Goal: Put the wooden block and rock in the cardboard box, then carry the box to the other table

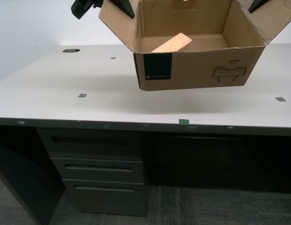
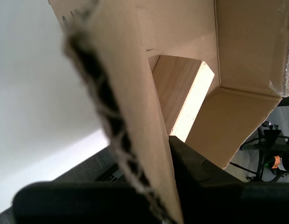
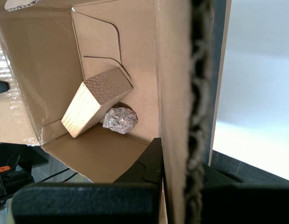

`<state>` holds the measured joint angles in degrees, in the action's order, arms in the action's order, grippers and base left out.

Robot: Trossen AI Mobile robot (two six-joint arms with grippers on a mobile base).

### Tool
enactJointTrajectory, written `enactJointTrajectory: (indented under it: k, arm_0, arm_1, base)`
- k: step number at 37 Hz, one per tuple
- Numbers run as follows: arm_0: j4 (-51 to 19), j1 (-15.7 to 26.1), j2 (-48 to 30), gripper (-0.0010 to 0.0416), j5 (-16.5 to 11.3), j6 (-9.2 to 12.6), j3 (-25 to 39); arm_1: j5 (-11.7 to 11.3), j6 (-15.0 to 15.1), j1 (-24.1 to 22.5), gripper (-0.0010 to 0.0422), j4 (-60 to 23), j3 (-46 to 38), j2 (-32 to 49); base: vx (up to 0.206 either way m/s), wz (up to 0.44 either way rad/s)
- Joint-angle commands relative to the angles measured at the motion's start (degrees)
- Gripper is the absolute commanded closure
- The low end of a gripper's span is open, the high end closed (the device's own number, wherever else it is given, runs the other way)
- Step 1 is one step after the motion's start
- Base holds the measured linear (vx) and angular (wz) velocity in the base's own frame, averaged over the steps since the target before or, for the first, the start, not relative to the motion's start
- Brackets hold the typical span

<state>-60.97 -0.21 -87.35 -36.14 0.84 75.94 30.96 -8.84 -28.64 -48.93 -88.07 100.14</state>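
In the exterior view the nearest thing is a dark set of drawers (image 1: 101, 171) under the table; above it is the smooth pale table (image 1: 65, 89) with small grey marks and one green tape mark (image 1: 183, 122) at its front edge.

Above the table top hangs the cardboard box (image 1: 197, 70), lifted off the table, with its shadow on the top below; its dark green label (image 1: 157, 66) and a line drawing (image 1: 228, 72) face the camera; its flaps stand open and spread out to the sides.

The wooden block (image 1: 172, 43) lies inside the box, leaning up against a wall; the rock (image 3: 120, 119) sits on the box floor, touching the lower side of the block.

My first gripper (image 3: 175, 186) is closed tight on one side flap of the box, one dark finger (image 3: 147, 165) inside the flap; my second gripper (image 2: 158, 186) is closed tight on a side flap too, one dark finger (image 2: 191, 161) on the inner side; I cannot tell from the exterior view which arm is which.
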Motion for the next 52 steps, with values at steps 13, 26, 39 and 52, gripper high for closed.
enactJointTrajectory:
  k: [13, 26, 39, 52]
  arm_0:
    - [0.02, 0.31, 0.11, 0.0407, -0.02, -0.85, 0.09]
    - [0.02, 0.37, 0.13, 0.0407, -0.02, -0.85, 0.09]
    - [0.00, 0.68, 0.11, 0.0406, 0.00, -0.83, 0.09]
    - [-0.04, 1.09, 0.11, 0.0407, 0.00, 1.55, 0.09]
  arm_1:
    - [0.31, -2.36, -0.02, 0.0413, 0.81, -0.07, -0.11]
    - [0.31, -2.54, -0.02, 0.0413, 0.90, -0.07, -0.11]
    - [-0.04, -1.95, 0.09, 0.0413, 1.03, -0.07, -0.11]
    - [-0.48, -0.02, 0.07, 0.0413, 1.22, 0.02, -0.11]
  base:
    - [-0.061, 0.191]
    - [-0.058, 0.270]
    - [-0.065, 0.317]
    - [-0.072, 0.360]
